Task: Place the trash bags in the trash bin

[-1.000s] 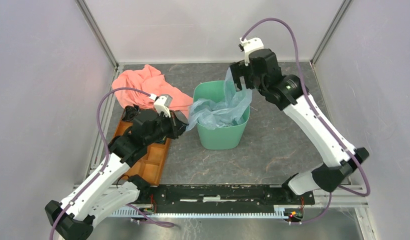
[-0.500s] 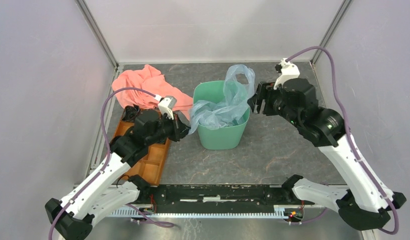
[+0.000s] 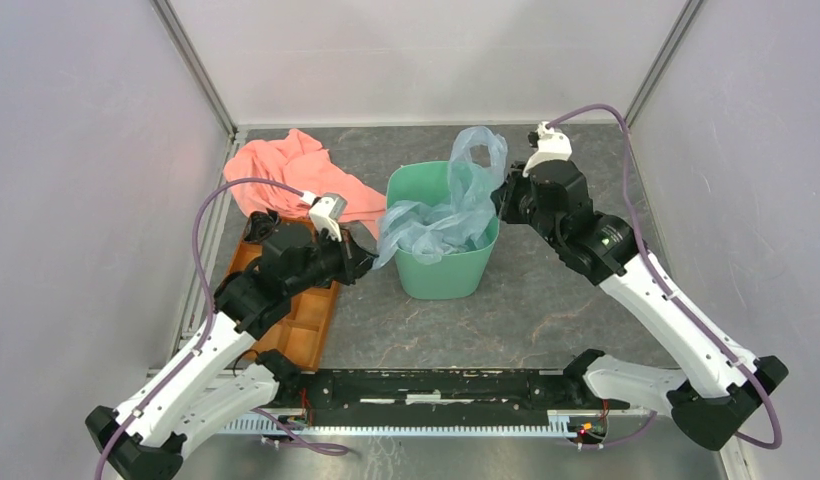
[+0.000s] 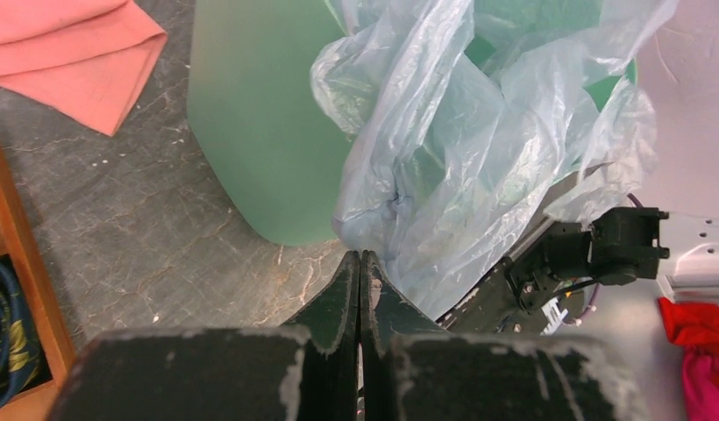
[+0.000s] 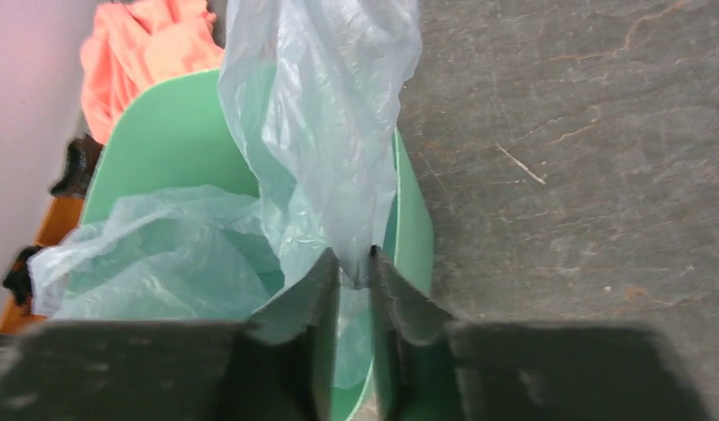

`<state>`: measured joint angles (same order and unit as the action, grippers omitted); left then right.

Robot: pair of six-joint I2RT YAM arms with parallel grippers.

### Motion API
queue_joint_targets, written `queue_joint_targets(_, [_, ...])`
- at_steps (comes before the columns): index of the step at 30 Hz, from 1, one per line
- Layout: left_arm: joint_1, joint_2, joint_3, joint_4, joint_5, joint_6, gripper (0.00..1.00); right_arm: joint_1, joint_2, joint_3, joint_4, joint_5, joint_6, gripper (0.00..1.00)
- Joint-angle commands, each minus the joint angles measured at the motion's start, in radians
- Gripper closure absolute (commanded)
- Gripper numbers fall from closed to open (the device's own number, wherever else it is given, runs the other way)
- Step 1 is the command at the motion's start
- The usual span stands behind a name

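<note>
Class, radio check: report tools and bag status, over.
Left tool, right tool shut on trash bag. Bag partly in trash bin, top sticking up. Nothing blocking.

Dark grey mottled table [image 3: 526, 320] under mint-green bin [image 3: 441, 275], salmon-pink cloth [image 3: 286, 165] and orange tray [image 3: 308, 322].
</note>
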<state>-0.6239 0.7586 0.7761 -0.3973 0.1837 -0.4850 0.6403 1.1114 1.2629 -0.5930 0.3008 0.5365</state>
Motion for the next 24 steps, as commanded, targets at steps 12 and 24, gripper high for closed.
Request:
queue_joint_targets(12, [-0.001, -0.086, 0.034, -0.121, -0.292, -0.099, 0.98, 0.002, -0.343, -0.253, 0.029, -0.068, -0.058, 1.00])
queue_joint_targets(24, [-0.001, -0.164, -0.017, -0.195, -0.307, -0.244, 0.98, 0.003, -0.431, -0.397, 0.014, -0.215, -0.121, 1.00])
